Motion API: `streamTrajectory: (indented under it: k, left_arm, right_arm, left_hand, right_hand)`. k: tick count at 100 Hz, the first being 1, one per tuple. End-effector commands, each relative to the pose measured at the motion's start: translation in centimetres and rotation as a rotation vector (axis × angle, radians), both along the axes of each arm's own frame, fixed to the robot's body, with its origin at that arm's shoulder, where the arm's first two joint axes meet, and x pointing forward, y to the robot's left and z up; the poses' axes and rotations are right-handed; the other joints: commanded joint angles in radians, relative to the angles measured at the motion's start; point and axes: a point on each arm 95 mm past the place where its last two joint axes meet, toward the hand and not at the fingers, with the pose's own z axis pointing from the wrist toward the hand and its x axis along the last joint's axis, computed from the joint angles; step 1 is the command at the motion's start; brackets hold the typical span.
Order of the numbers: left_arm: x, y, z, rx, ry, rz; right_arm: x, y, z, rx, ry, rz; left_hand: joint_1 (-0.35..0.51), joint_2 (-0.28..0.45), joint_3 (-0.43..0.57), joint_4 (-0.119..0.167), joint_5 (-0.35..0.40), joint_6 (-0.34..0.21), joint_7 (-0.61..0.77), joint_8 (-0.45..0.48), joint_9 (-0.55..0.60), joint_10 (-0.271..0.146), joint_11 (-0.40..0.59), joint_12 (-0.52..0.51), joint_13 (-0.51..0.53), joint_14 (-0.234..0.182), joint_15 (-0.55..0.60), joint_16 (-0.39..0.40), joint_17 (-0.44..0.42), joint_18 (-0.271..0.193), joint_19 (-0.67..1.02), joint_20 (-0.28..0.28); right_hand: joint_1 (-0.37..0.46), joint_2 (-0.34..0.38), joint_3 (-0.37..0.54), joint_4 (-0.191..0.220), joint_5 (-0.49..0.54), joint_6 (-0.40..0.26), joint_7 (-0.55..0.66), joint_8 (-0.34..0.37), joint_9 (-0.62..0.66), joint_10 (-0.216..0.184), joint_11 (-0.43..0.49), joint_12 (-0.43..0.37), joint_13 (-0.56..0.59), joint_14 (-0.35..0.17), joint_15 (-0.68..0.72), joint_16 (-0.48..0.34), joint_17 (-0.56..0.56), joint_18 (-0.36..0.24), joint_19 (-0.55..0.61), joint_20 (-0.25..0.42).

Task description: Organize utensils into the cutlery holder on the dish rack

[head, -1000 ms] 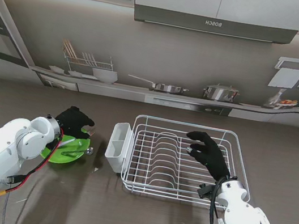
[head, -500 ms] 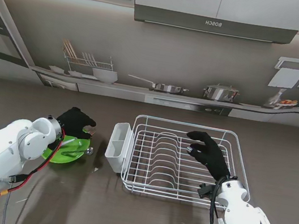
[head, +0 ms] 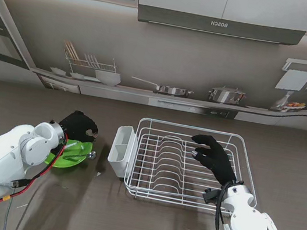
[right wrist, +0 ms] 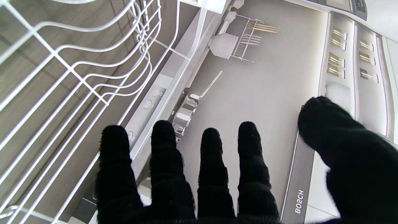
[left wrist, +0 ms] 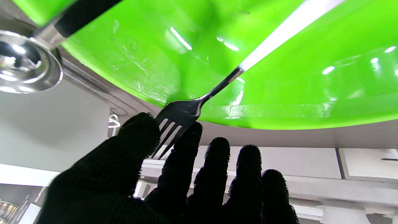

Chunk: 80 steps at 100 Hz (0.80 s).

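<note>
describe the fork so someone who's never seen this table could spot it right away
Start at the white wire dish rack in the middle of the table, then look to its left, past the white cutlery holder, to the bright green plate. The fork lies on that plate with its tines past the rim, at the left hand. Unlike the black-handled spoon beside it, its handle is white.

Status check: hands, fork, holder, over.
Left hand at fork tines over green plate, grip unconfirmed. Right hand open over rack. Cutlery holder looks unobstructed.
</note>
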Motion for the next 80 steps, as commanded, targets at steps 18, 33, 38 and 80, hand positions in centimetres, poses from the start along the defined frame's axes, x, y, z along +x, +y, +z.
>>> streamTrajectory:
  k: [18, 33, 38, 80]
  left_arm:
    - [-0.1, -0.4, -0.6, -0.017, 0.013, 0.007]
    - [-0.1, -0.4, -0.7, -0.024, 0.003, 0.01]
    - [-0.1, -0.4, -0.8, -0.029, -0.003, 0.012]
    - [0.0, -0.5, -1.4, -0.072, -0.022, 0.037]
  right_arm:
    - [-0.2, 0.4, -0.2, 0.005, 0.012, 0.015]
    - [-0.2, 0.4, -0.2, 0.007, 0.014, 0.014]
    - [-0.2, 0.4, -0.2, 0.008, 0.014, 0.014]
    - [-0.1, 0.4, -0.2, 0.009, 0.015, 0.012]
  left_hand:
    - [0.049, -0.046, 0.012, -0.025, 0.042, -0.015, 0.036, 0.073, 0.02, 0.002, 0.009, 0.006, 0.016, 0.008, 0.015, 0.019, -0.006, 0.011, 0.025, 0.017]
    - [0.093, -0.069, -0.024, -0.041, 0.062, -0.034, 0.086, 0.13, 0.037, 0.0, 0.018, 0.013, 0.028, 0.006, 0.024, 0.021, -0.003, 0.014, 0.048, 0.016]
    - [0.114, -0.075, -0.047, -0.042, 0.067, -0.044, 0.118, 0.15, 0.045, -0.005, 0.023, 0.017, 0.034, 0.006, 0.028, 0.021, -0.001, 0.015, 0.061, 0.016]
    - [0.204, -0.055, -0.117, -0.019, 0.092, -0.098, 0.395, 0.174, 0.087, -0.014, 0.044, 0.039, 0.067, 0.009, 0.055, 0.026, 0.007, 0.023, 0.135, 0.006]
  right_hand:
    - [-0.019, 0.024, -0.003, 0.033, -0.024, 0.003, 0.002, -0.019, 0.011, -0.003, -0.007, -0.001, 0.015, -0.007, -0.01, 0.004, 0.006, -0.026, -0.009, 0.025]
    - [-0.019, 0.025, -0.003, 0.034, -0.024, 0.004, 0.003, -0.019, 0.012, -0.005, -0.006, -0.001, 0.016, -0.008, -0.01, 0.004, 0.007, -0.026, -0.009, 0.025]
    - [-0.019, 0.027, -0.003, 0.034, -0.026, 0.003, 0.003, -0.019, 0.011, -0.004, -0.006, -0.001, 0.016, -0.007, -0.01, 0.004, 0.006, -0.026, -0.009, 0.025]
    - [-0.021, 0.032, -0.002, 0.034, -0.024, 0.004, 0.002, -0.019, 0.013, -0.003, -0.006, -0.001, 0.018, -0.006, -0.01, 0.004, 0.008, -0.025, -0.01, 0.026]
